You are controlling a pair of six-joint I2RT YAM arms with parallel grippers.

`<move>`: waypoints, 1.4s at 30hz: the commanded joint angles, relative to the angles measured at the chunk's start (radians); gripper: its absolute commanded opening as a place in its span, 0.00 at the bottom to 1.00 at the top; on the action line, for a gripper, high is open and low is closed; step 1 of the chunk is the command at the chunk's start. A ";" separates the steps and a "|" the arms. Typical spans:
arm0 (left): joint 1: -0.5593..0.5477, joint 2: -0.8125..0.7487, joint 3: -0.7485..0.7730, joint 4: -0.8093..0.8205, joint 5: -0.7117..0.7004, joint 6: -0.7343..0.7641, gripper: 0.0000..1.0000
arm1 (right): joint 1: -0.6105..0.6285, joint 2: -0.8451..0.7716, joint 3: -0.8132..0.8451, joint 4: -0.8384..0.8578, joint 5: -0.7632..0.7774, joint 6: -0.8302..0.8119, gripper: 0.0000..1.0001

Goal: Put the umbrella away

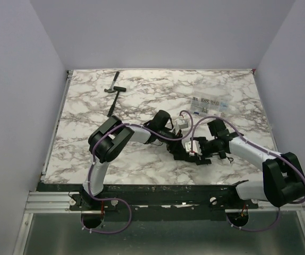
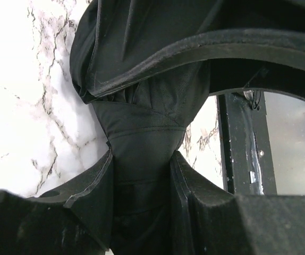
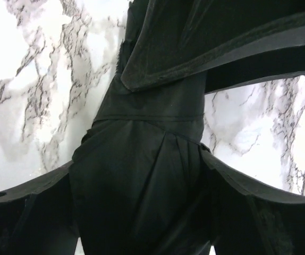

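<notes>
The umbrella [image 1: 183,151] is a folded bundle of matte black fabric lying mid-table, mostly covered by both grippers in the top view. My left gripper [image 1: 175,142] reaches it from the left and my right gripper [image 1: 191,151] from the right. In the left wrist view the left gripper [image 2: 142,159] is shut on a narrow neck of the umbrella [image 2: 142,127], the fabric pinched between both fingers. The right wrist view has the right gripper [image 3: 136,156] standing wide around a thick part of the umbrella [image 3: 142,191], fabric pressing against both fingers. Handle and strap stick out to the right.
A small black-handled hammer [image 1: 112,91] lies at the far left of the marble table [image 1: 89,106]. A clear plastic packet [image 1: 210,104] lies at the far right. The table's dark front rail [image 2: 243,149] shows just right of the left gripper.
</notes>
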 commanded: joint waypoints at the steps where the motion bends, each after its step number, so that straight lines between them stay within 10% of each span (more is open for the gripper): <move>1: 0.005 0.120 -0.065 -0.289 -0.083 0.010 0.25 | 0.009 0.048 -0.041 0.100 0.122 0.049 0.69; 5: 0.009 0.089 -0.062 -0.238 -0.089 -0.047 0.30 | 0.012 0.128 0.010 0.036 0.132 0.056 0.24; 11: 0.026 -0.025 -0.063 -0.100 -0.137 -0.154 0.56 | 0.015 0.168 0.040 -0.043 0.120 0.057 0.06; 21: 0.037 -0.274 -0.096 0.040 -0.295 -0.130 0.74 | 0.017 0.156 0.046 -0.001 0.131 0.145 0.03; 32: 0.047 -0.721 -0.669 0.491 -0.680 -0.337 0.99 | 0.021 0.190 0.067 0.048 0.161 0.248 0.02; 42: 0.000 -0.309 -0.912 1.296 -0.570 -0.737 0.99 | 0.048 0.211 0.079 0.094 0.185 0.303 0.02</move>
